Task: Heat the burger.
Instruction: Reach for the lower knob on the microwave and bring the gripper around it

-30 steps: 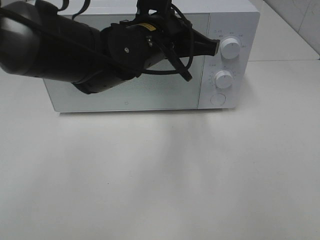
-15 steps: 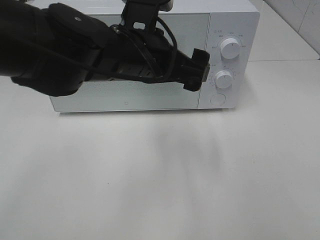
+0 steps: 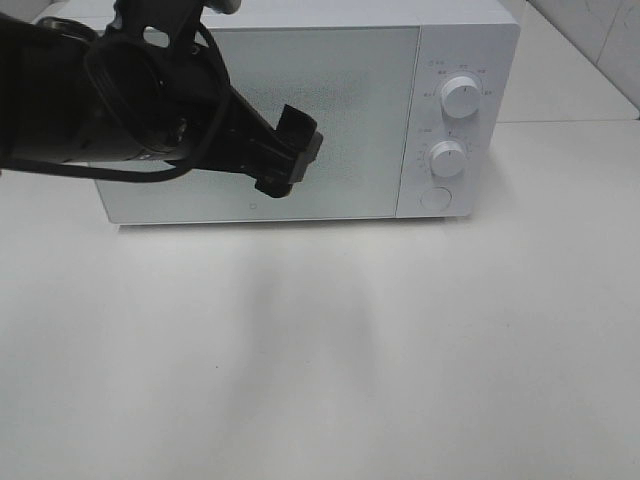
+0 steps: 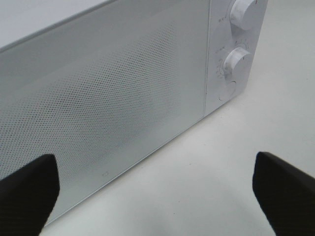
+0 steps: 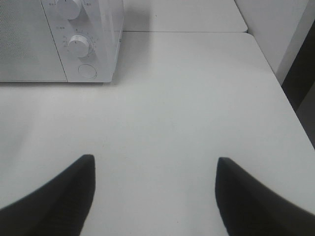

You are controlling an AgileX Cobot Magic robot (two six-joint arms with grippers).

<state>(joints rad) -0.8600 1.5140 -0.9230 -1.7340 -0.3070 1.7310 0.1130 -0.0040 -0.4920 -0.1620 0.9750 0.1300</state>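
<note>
White surface (image 3: 400,350), bare in front. White microwave (image 3: 330,110) at the back, door shut, mesh window gives no view inside. Left arm (image 3: 100,110), big and black, crosses in front of the door's left half. Left gripper (image 4: 156,189) hangs in front of the door, fingers spread wide, holding nothing, touching nothing. Right gripper (image 5: 155,191) hovers over bare surface to the right of the microwave, well apart from it, fingers spread, empty. Control panel on the right: upper knob (image 3: 461,96), lower knob (image 3: 447,158), round button (image 3: 436,198) below them.

Burger: not visible in any view. Likely inside behind the shut door, but can't tell.

Handling, as a judgement: a burger is light and soft, its stacked layers slide apart easily, and the bun dents under squeeze. Best take it low on opposite sides of the bun, across the whole stack, with a gentle close, kept level. After heating it would be softer and more slippery.
</note>
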